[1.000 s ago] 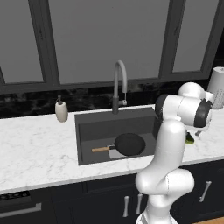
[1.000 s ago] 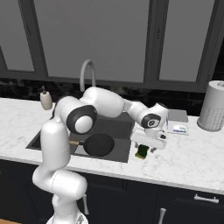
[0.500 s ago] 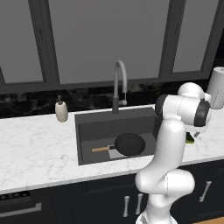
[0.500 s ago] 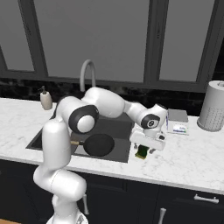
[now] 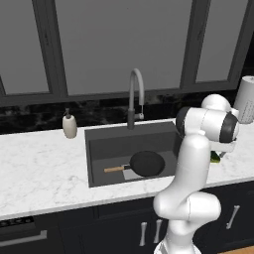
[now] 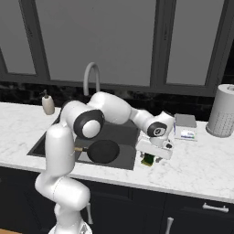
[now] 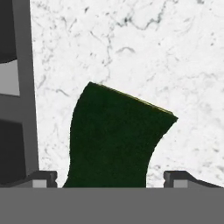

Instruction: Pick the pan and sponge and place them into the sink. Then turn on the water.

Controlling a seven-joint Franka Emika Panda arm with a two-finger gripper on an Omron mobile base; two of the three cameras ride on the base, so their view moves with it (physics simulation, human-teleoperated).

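The black pan (image 5: 147, 163) (image 6: 104, 151) lies in the dark grey sink (image 5: 99, 144) (image 6: 123, 132), its wooden handle pointing left. On the marble counter just right of the sink rests the sponge (image 6: 147, 160) (image 5: 215, 158), its dark green top (image 7: 116, 140) facing the hand camera. My gripper (image 6: 149, 156) (image 7: 111, 178) hangs low over the sponge, open, one fingertip on each side and neither touching it. The sink's rim (image 7: 22, 87) runs along the left of the hand view. No water runs from the grey gooseneck faucet (image 5: 134, 94) (image 6: 91, 75) behind the basin.
A beige soap dispenser (image 5: 69, 125) (image 6: 47, 103) stands left of the sink. Right of the sponge lies a blue-and-white box (image 6: 185, 134) with a grey top. A pale cylinder (image 6: 221, 116) (image 5: 246, 99) stands at the far right by the wall.
My hand has come down a little toward the sponge. The sponge and the pan have not moved.
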